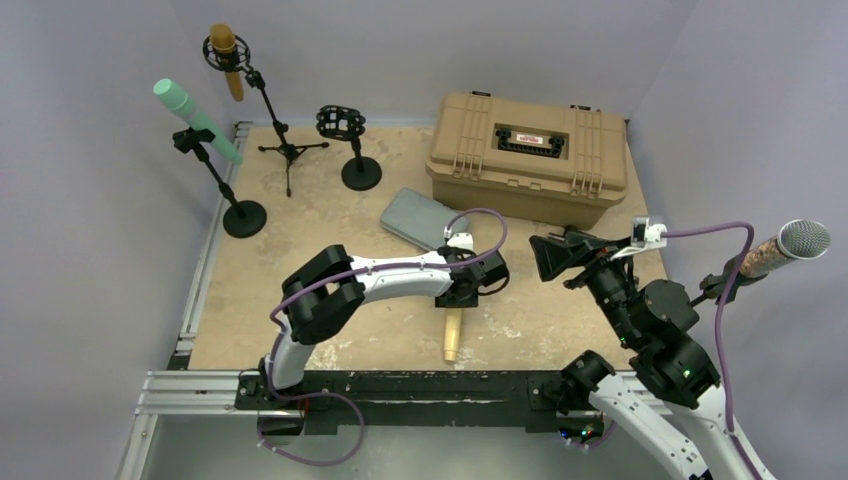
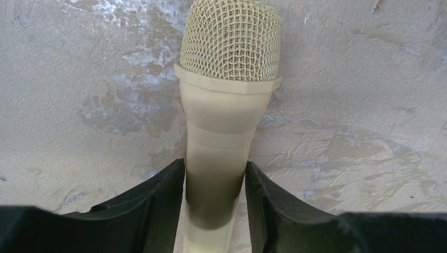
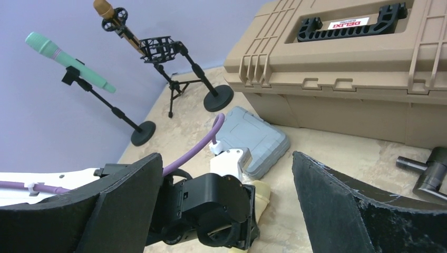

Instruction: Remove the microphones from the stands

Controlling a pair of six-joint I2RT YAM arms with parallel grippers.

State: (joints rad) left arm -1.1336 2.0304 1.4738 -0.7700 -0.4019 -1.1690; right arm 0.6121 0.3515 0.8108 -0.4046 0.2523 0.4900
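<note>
**Overhead view.** The cream microphone (image 1: 452, 338) lies flat on the counter (image 1: 300, 270), near the centre and clear of every stand. It runs lengthwise from far to near. The left claw (image 1: 460, 303) is down over its far portion. The right claw (image 1: 556, 258) hangs above the counter to the right, apart from the microphone.

An empty stand (image 1: 350, 140) with a black cage mount and a round base stands at the far side, left of centre. Left of it are a gold microphone (image 1: 227, 58) in a tripod stand and a green microphone (image 1: 195, 120) in a round-based stand. A silver-headed microphone (image 1: 790, 245) is clipped up off the right edge.

Containers: a tan case (image 1: 528, 150) sits at the far right with its lid shut, so its contents cannot be seen. A grey case (image 1: 420, 218) lies flat just in front of the tan case's left end, also shut.

**Left wrist view.** The two black fingers (image 2: 153, 205) sit against either side of the microphone's body with the left claw partly open, not closed on it. The mesh head reaches past the fingertips, and the microphone rests on the counter.

**Right wrist view.** The right claw's fingers are spread wide with nothing held between them. Beyond them are the left claw on the counter, the grey case behind it, and the tan case with its lid down. The tan case's lid carries a black handle and a red-and-white label.
</note>
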